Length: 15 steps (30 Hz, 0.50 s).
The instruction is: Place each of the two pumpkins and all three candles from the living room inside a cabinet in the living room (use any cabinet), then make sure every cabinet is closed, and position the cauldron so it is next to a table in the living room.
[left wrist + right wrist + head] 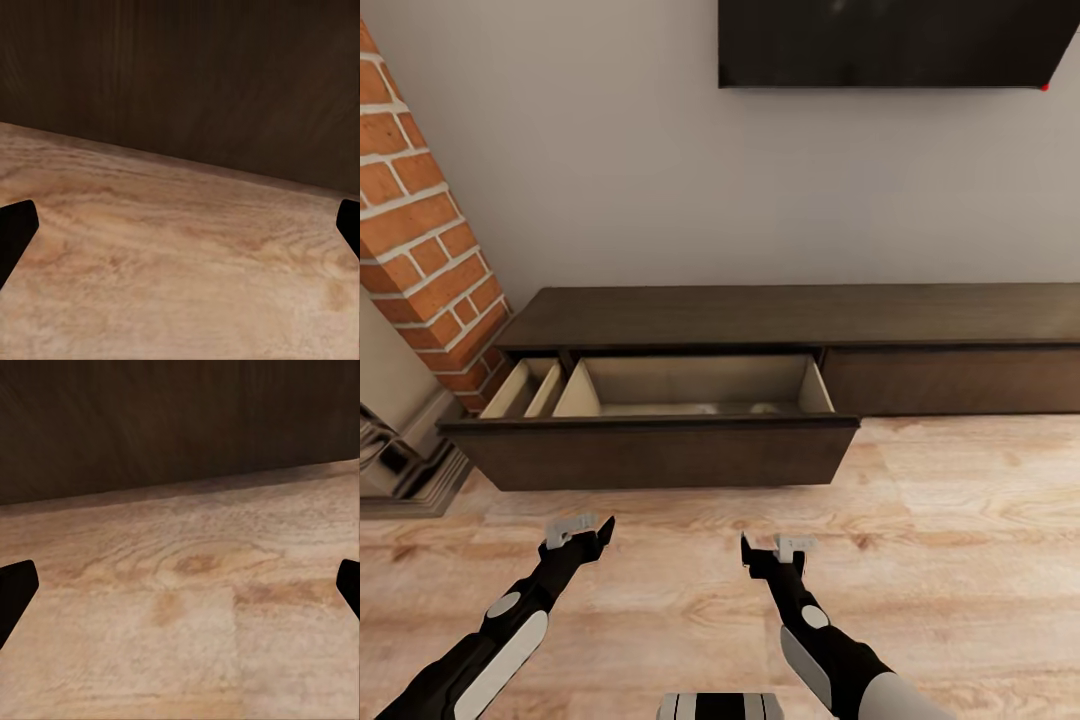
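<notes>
Head view. Ahead of both your grippers stands the cabinet, a long low dark brown unit against a pale wall. Its wide drawer is pulled out toward you, pale wood inside; the dark drawer front is the nearest thing beyond your fingertips, with a strip of bare wooden floor between. Two small rounded shapes lie low at the back of the drawer; you cannot tell what they are. A narrower compartment sits at the drawer's left end, beyond your left gripper. A closed drawer front lies beyond and to the right of your right gripper. Further left rises a brick column, with a pale moulded base at its foot. A dark screen hangs on the wall, high above the cabinet. Your left gripper and right gripper hover over the floor, well apart, each short of the drawer front and holding nothing.

Left wrist view. The left gripper's fingertips show at the two edges, spread wide, nothing between them. Beyond them lies floor, then the dark drawer front straight ahead.

Right wrist view. The right gripper's fingertips are likewise spread wide and empty. Floor lies under them, the dark drawer front just ahead.
</notes>
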Tool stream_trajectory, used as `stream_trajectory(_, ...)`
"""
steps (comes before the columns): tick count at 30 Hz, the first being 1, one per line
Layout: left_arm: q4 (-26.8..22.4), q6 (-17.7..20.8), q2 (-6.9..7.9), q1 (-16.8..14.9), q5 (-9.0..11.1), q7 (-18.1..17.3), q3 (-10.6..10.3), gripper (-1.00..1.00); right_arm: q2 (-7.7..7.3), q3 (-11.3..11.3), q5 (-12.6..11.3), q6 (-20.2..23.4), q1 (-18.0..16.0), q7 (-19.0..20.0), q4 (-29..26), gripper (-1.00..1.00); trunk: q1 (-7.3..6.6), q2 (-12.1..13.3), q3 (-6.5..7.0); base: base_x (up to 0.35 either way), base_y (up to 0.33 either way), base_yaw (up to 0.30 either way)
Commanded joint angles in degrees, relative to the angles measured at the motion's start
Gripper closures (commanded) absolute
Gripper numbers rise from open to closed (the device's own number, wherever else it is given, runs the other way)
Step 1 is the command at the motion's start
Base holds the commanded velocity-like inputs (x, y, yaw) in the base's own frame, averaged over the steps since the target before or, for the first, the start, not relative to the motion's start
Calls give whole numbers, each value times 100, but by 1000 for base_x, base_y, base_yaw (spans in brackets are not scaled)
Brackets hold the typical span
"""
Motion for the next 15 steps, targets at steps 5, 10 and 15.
stream_trajectory(5, -5, -25, 8, -6, 56, 42, -30, -100, -4, 44, -46, -35, -6, -52, 1, -100, 2, -2, -5, 307, 134, 0)
stream_trajectory(10, -5, -29, 9, -6, 49, 42, -30, -100, -4, 43, -52, -36, -6, -55, 1, -100, 2, -2, -5, 309, 135, 0)
stream_trajectory(15, -5, -32, 9, -6, 48, 42, -30, -100, -4, 43, -53, -36, -6, -60, 1, -100, 2, -2, -5, 309, 134, 0)
